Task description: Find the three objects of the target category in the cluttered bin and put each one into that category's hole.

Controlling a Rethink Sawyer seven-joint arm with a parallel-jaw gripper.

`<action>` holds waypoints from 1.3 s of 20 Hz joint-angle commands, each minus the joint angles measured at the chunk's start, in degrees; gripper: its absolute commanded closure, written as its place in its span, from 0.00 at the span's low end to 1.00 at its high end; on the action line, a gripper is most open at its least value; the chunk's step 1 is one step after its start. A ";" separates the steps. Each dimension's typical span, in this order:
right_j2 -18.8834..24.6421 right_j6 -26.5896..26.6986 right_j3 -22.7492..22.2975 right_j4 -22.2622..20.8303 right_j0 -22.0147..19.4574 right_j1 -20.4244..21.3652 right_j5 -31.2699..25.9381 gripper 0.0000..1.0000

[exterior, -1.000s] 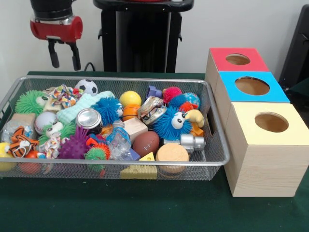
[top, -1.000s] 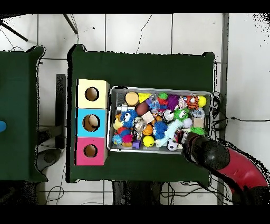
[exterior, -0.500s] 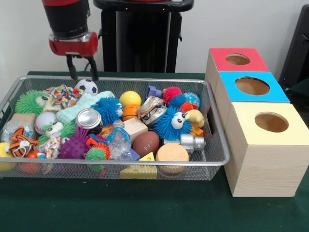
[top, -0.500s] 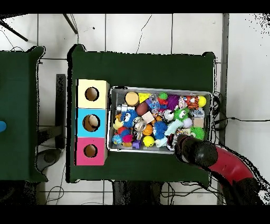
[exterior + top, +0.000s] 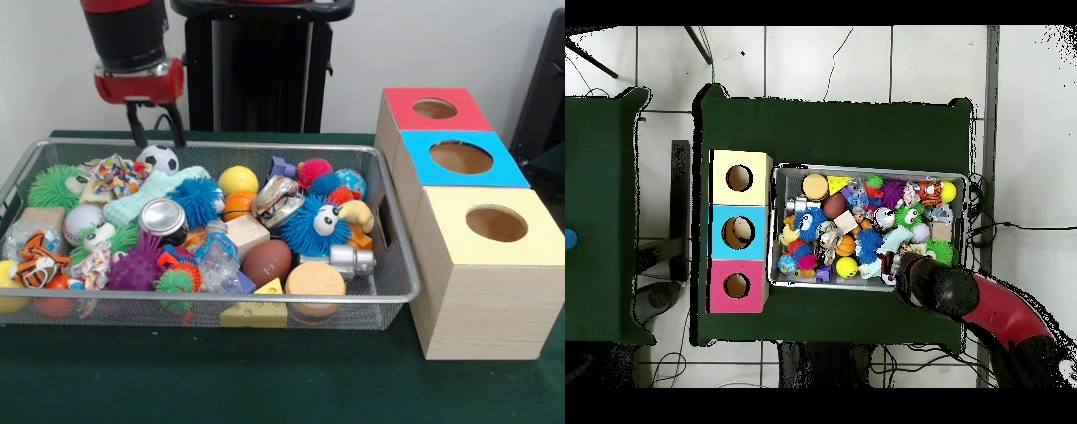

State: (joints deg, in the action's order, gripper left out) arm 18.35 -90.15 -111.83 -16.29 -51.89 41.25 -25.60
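Note:
My gripper [image 5: 157, 129] hangs open just above the back left part of the wire basket [image 5: 265, 299], with nothing between its fingers. It is directly over a small soccer ball [image 5: 159, 159]. Other balls lie among the toys: a yellow ball [image 5: 237, 180], a baseball [image 5: 82, 219] and a brown football [image 5: 267, 261]. In the overhead view the arm's black end [image 5: 933, 287] covers the basket's [image 5: 865, 167] lower right corner and hides the fingers. Three wooden boxes with round holes stand beside the basket: red [image 5: 402, 102], blue [image 5: 508, 172] and yellow [image 5: 450, 208].
The basket is crammed with spiky rubber balls, a blue fuzzy creature [image 5: 313, 225], a tiger toy [image 5: 35, 256], a silver can [image 5: 163, 216], wooden blocks and a cheese wedge [image 5: 254, 314]. The black pedestal [image 5: 256, 71] rises behind the basket.
The gripper has come down and to the right from above the basket's left back corner, ending over the soccer ball. The toys have not moved.

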 commanded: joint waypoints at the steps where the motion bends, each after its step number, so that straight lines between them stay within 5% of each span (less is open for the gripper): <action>1: 4.74 6.18 2.41 -2.08 -2.66 6.66 -6.26 0.00; 7: 5.84 8.66 3.38 -1.82 -3.72 14.40 -9.26 0.00; 14: 2.81 -0.18 0.55 -6.34 -0.58 9.99 2.76 0.00; 20: -0.88 -3.95 0.13 -9.72 4.01 11.51 5.94 0.00; 26: -2.26 -3.65 3.21 -10.27 6.85 8.81 2.57 0.00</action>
State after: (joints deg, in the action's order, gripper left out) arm 18.11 -90.15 -111.20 -22.61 -47.39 52.17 -22.91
